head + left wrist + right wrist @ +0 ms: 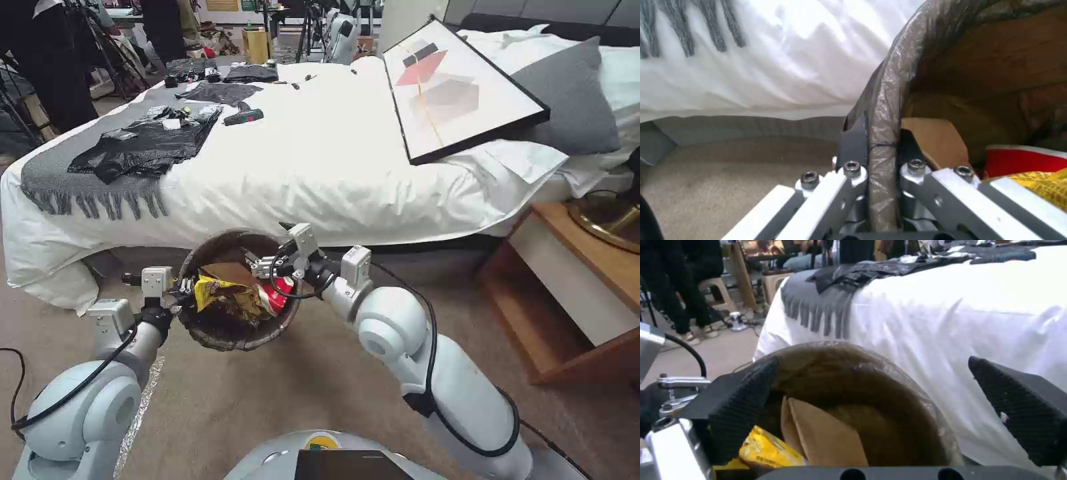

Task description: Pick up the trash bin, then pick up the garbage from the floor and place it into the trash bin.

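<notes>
Left claw [882,146]: you have it clamped on the near-left rim of the trash bin [220,337], one finger outside the bag-covered wall and one inside; in the head view it [181,288] sits at the bin's left edge.
Right claw [257,265]: you see it poised over the bin's mouth from the right side, its two dark ribbed pads [742,406] spread wide apart with nothing between them.
Trash bin: it hangs tilted in front of the bed [320,160], held off the carpet [320,393] by your left claw, its brown bag folded over the rim.
Garbage: inside the bin you can make out a tan paper bag [826,436], a yellow wrapper [223,293] and a red-and-white carton [280,297]; the paper bag stands against the far inner wall, the yellow wrapper lies in front of it.
Bed: white sheet, a grey fringed throw [80,180] at its left end with black plastic bags [147,143] on top, and a framed picture [453,87] leaning on the pillows [573,93].
Nightstand [580,293]: it stands to your right, beside the bed.
</notes>
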You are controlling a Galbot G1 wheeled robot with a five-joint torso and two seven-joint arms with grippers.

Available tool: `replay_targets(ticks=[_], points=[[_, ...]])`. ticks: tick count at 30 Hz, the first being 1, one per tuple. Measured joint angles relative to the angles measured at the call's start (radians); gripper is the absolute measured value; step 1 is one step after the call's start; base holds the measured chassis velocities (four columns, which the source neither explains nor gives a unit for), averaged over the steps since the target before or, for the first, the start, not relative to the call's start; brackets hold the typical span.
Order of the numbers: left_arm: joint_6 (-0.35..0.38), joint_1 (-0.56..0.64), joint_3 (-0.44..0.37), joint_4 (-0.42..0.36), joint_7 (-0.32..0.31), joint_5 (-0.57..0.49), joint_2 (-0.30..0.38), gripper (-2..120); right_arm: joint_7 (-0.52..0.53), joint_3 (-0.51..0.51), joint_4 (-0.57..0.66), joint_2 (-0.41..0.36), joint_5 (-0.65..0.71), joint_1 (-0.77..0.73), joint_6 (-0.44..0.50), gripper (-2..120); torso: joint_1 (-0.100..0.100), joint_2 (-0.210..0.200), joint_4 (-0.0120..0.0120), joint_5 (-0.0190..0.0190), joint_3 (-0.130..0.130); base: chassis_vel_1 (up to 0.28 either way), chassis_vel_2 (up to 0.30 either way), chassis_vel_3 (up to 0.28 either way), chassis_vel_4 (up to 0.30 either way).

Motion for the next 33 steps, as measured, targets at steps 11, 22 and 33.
replay_targets(ticks=[11, 22, 33], points=[[0.000, 0.001, -0.008, 0.000, -0.003, -0.006, 0.005, 2, 0.019, 0.068, 0.044, -0.051, 0.035, -0.036, 0.003, 100, 0.000, 0.000, 0.0000, 0.0000, 0.000, 0.000, 0.000, 0.000, 0.000], [0.000, 0.001, -0.008, -0.003, -0.025, -0.009, 0.003, 2, 0.109, 0.187, 0.086, -0.084, 0.053, -0.170, 0.085, 100, 0.000, 0.000, 0.0001, 0.0000, 0.000, 0.000, 0.000, 0.000, 0.000], [0.000, 0.017, -0.019, -0.013, -0.047, -0.021, 0.017, 2, 0.024, 0.393, 0.089, -0.048, -0.113, -0.421, 0.304, 100, 0.000, 0.000, 0.0000, -0.0001, 0.000, 0.000, 0.000, 0.000, 0.000]])
